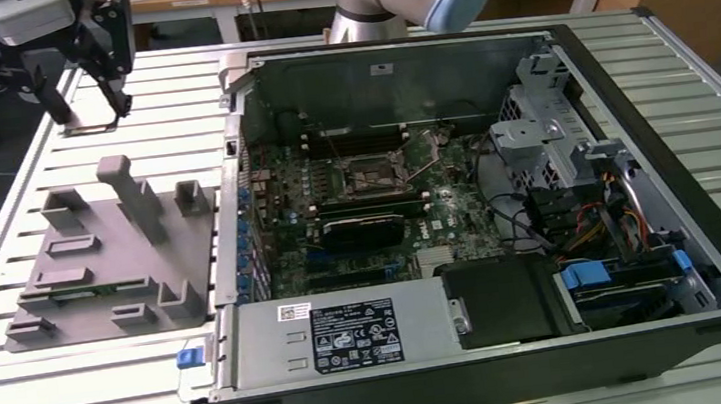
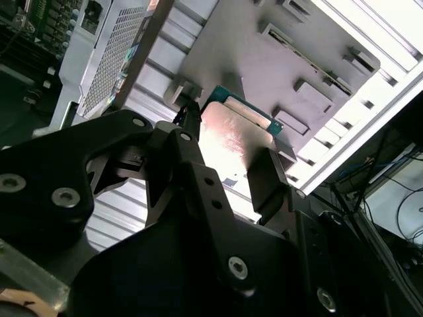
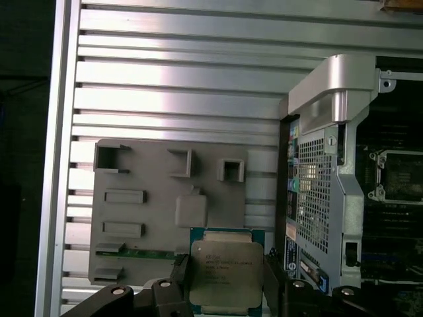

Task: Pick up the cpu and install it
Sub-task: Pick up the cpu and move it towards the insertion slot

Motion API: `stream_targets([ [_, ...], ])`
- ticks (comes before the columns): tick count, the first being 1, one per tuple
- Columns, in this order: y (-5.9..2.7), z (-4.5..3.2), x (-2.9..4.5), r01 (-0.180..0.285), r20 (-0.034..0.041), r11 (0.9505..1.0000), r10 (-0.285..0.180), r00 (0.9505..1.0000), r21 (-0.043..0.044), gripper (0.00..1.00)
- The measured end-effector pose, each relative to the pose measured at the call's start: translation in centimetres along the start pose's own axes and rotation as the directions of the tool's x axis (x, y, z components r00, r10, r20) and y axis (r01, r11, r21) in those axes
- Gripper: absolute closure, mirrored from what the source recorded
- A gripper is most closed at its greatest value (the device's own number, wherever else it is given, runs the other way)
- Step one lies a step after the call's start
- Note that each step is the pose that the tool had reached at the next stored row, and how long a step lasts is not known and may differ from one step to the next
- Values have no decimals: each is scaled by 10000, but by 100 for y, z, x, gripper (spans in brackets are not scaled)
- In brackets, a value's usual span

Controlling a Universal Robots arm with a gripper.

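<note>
The cpu (image 3: 225, 264), a small square chip with a shiny metal top and a green rim, sits between my gripper's black fingers (image 3: 182, 272) in both wrist views. My gripper (image 1: 93, 111) is shut on the cpu (image 2: 232, 132) and hangs in the air near the back at the exterior view's left, above the slatted table. It is beyond the grey tray (image 1: 100, 275). In the exterior view the cpu (image 1: 94, 125) appears only as a thin edge. The silver socket frame (image 1: 378, 172) lies open on the motherboard inside the computer case, well away at the exterior view's right of the gripper.
The open computer case (image 1: 469, 211) lies on its side on the slatted aluminium table (image 1: 72, 393). Its metal wall (image 3: 324, 172) rises between the tray and the motherboard. Cables and drive cages fill the case's side at the exterior view's right. Upright blocks stand on the tray.
</note>
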State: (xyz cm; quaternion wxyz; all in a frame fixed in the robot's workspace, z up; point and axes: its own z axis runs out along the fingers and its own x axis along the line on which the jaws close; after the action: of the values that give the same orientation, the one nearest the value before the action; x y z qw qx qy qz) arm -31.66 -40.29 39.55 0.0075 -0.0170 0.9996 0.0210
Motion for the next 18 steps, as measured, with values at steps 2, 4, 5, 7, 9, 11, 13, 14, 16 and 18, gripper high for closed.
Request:
stream_targets([
  [2,-1,0,-22,1,0,10000,-1,10000,0,47],
  [4,-2,1,-45,0,0,10000,0,10000,0,47],
  [5,-2,1,-56,1,0,10000,-1,10000,0,47],
  [7,-3,1,-79,0,0,10000,0,10000,0,47],
  [9,-4,2,-104,0,0,10000,0,10000,0,47],
  [11,-4,2,-126,0,0,10000,0,10000,0,47],
  [13,-5,2,-149,0,0,10000,0,10000,0,47],
  [14,-6,2,-160,1,0,10000,-1,10000,0,47],
  [16,-6,2,-184,0,0,10000,0,10000,0,47],
  [18,-7,3,-209,0,1,10000,0,10000,-1,47],
])
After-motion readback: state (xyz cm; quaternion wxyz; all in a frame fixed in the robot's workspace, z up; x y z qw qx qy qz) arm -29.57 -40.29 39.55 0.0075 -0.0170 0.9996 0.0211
